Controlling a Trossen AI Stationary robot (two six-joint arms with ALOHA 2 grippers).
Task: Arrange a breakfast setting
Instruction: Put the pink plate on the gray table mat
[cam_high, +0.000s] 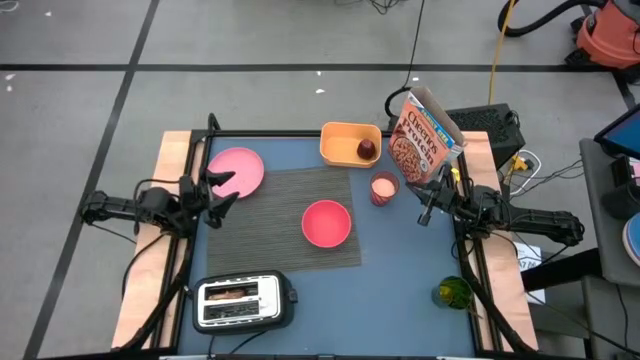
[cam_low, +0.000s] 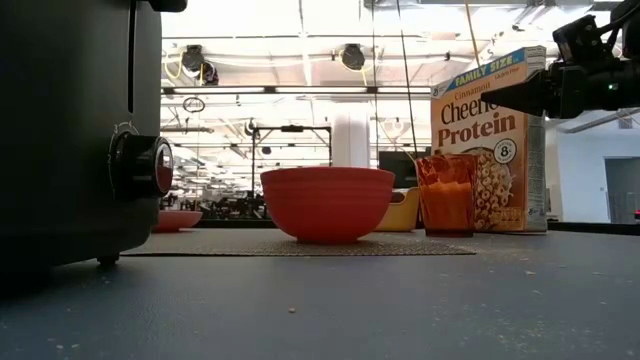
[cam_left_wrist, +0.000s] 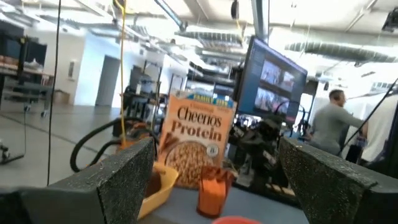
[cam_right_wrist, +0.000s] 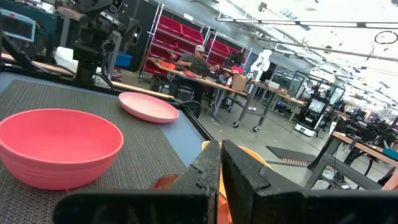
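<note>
Left claw released, empty, just beside pink plate, which lies partly on grey placemat at its far-left corner. Left arm nearer; plate goes inward onto mat. Right claw clenched, empty, beside cereal box.

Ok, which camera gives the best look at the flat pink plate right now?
The high view: the flat pink plate shows whole, partly on the grey woven placemat near the left gripper. The right wrist view shows it obliquely, the low view only an edge, the left wrist view nothing.
</note>
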